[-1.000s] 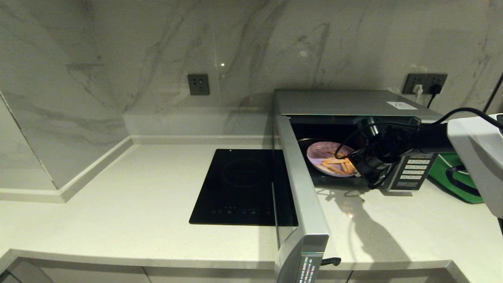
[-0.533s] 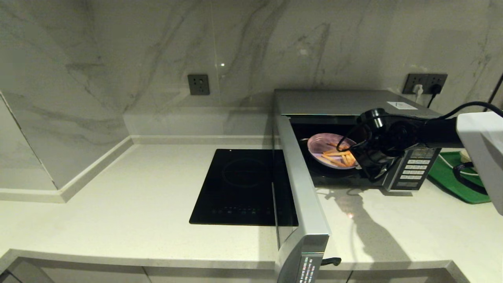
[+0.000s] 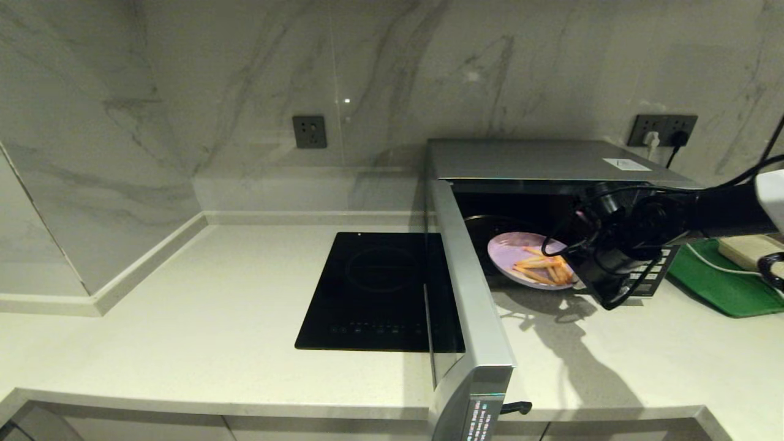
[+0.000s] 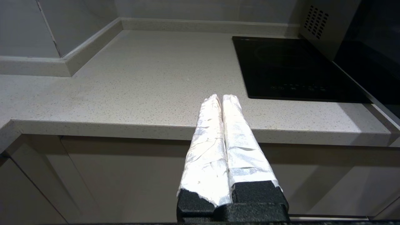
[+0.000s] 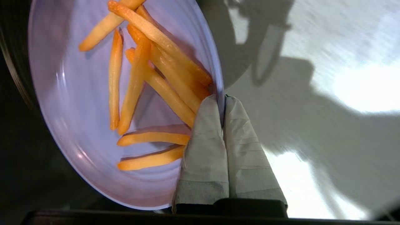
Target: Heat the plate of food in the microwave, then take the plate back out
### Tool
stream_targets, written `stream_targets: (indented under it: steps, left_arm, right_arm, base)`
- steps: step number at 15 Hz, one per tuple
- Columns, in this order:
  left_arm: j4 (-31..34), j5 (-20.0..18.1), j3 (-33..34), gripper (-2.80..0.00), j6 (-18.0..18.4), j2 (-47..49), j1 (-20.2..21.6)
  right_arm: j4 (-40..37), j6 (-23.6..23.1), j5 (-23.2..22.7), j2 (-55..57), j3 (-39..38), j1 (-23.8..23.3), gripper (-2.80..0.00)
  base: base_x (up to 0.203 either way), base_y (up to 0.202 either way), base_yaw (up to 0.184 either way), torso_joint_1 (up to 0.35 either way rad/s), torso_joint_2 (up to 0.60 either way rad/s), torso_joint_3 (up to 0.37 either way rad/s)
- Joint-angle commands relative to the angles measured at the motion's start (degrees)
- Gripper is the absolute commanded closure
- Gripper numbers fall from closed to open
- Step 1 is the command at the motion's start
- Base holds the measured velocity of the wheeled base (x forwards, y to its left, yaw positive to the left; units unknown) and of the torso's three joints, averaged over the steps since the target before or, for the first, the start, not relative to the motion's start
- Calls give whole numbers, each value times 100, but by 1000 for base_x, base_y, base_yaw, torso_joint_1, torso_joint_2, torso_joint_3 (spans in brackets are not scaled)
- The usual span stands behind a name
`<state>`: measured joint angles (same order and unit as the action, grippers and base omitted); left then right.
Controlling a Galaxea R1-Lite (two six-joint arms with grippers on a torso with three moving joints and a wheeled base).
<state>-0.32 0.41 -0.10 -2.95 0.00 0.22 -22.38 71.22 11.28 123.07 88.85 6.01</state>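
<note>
The pale lilac plate of food (image 3: 511, 254) (image 5: 81, 103), with orange-yellow fries on it, hangs tilted at the mouth of the silver microwave (image 3: 539, 160), partly out over the counter. My right gripper (image 3: 577, 269) (image 5: 221, 97) is shut on the plate's near-right rim, one finger inside the plate, one outside. The microwave door (image 3: 468, 306) stands wide open toward me. My left gripper (image 4: 221, 97) is shut and empty, held low in front of the counter edge; it does not show in the head view.
A black induction cooktop (image 3: 380, 291) lies left of the open door. A green tray (image 3: 710, 282) with a cream slab (image 3: 750, 250) sits right of the microwave. The keypad panel (image 3: 652, 272) is behind my right wrist. Pale counter (image 3: 184, 324) spreads to the left.
My right gripper has pulled the plate outward and to the right, from just inside the microwave cavity to its front opening. The left arm has not moved.
</note>
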Motion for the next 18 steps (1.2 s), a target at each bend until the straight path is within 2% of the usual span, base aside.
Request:
stream_targets:
  steps: [1, 4, 6, 8, 11, 15, 17, 18]
  left_arm:
    - [-3, 2, 1, 0, -4, -7, 0]
    - [-3, 2, 1, 0, -4, -8, -4]
    - [-3, 2, 1, 0, -4, 0, 4]
    - [-3, 2, 1, 0, -4, -9, -3]
    - [-3, 2, 1, 0, -4, -6, 4]
    - [-3, 2, 1, 0, -4, -8, 4]
    - [-3, 2, 1, 0, -4, -9, 4]
    - [-3, 2, 1, 0, -4, -4, 4]
  right_arm:
    - [291, 22, -133, -1197, -1127, -11, 0]
    - [694, -29, -299, -2401, -2392, -42, 0]
    - [792, -102, -349, -3021, -3184, -302, 0]
    - [856, -365, -485, -3475, -3762, -1015, 0]
    - [1176, -1051, -860, -3888, -4354, -2212, 0]
    - [1366, -1846, -1251, -3908, -4684, -3750, 0]
    - [1414, -2032, -1431, -3765, -4682, -4438, 0]
    - [1434, -2066, -1494, -3605, -4664, -4637, 0]
  base:
    - [0, 0, 0, 0, 0, 0]
    - [0, 0, 0, 0, 0, 0]
    - [0, 0, 0, 0, 0, 0]
    - [0, 0, 0, 0, 0, 0]
    - [0, 0, 0, 0, 0, 0]
    - [0, 0, 0, 0, 0, 0]
    - [0, 0, 0, 0, 0, 0]
    - [0, 0, 0, 0, 0, 0]
